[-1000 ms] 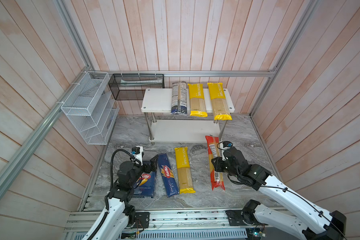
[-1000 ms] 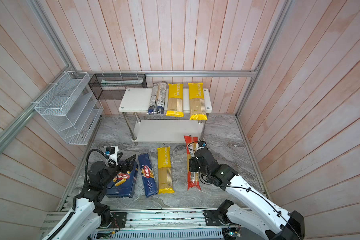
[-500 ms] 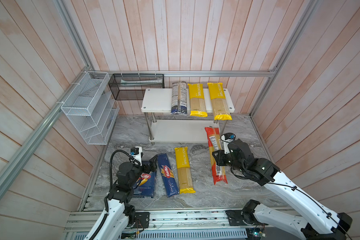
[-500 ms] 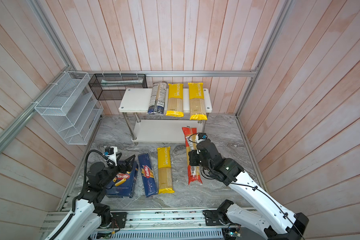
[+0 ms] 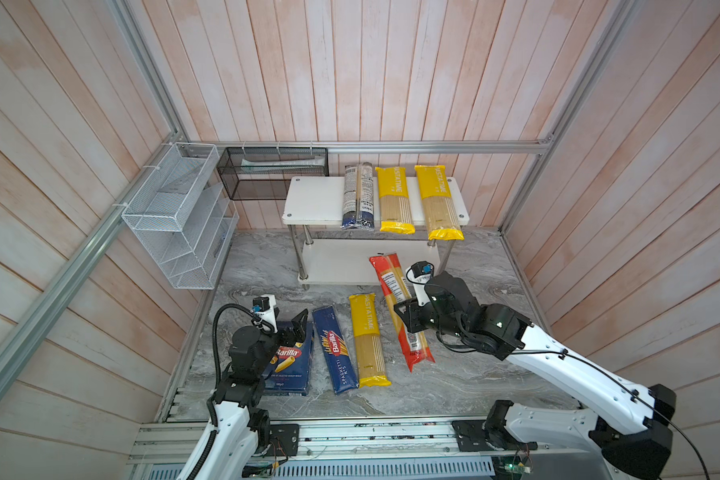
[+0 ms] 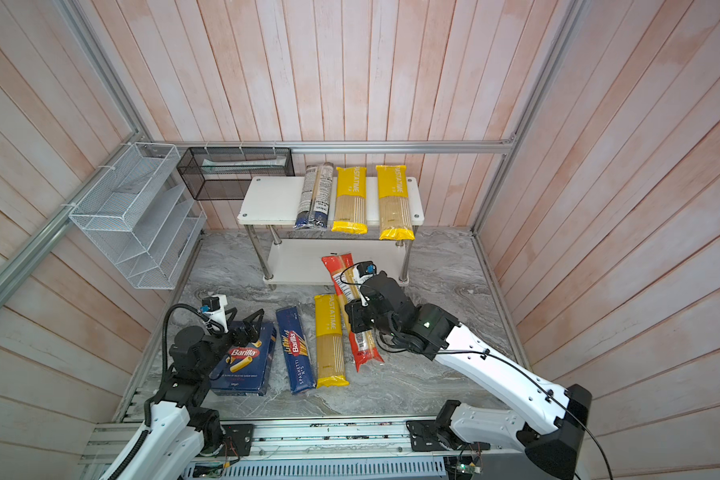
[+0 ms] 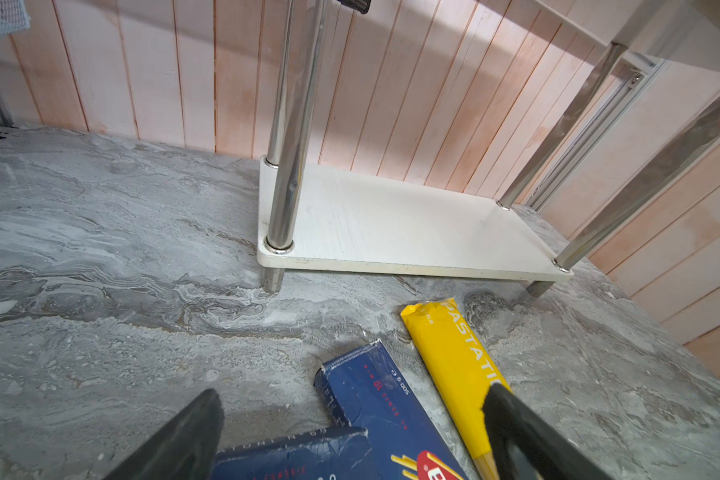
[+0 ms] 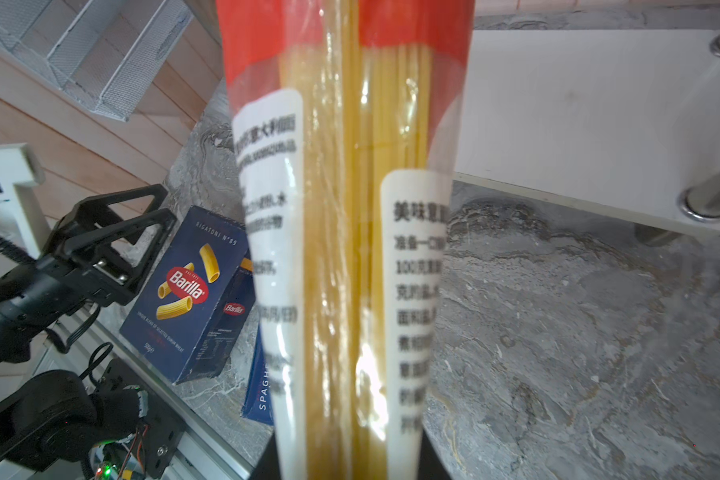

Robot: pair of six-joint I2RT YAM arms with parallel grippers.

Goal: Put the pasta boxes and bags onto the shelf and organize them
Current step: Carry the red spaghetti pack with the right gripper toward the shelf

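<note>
Over the marble floor, both top views, right gripper: clamped across the middle of the red-ended spaghetti bag. The bag slants, its far end reaching the front edge of the lower board of the shelf.
Top views, left gripper: jaws wide, nothing held, above the far end of the Barilla Rigatoni box.
Top views, floor row: the Barilla Spaghetti box and one yellow PASTATIME bag lie side by side between the Rigatoni box and the gripped bag.
Top views, upper board: a blue-ended bag and two more PASTATIME bags lie side by side.
Left wrist view: the black fingers are spread wide, with the Spaghetti box between them and the yellow PASTATIME bag against one finger. The shelf stands beyond.
Right wrist view: the red-ended spaghetti bag runs from the jaws toward the shelf. The Rigatoni box sits off to one side, well apart.
</note>
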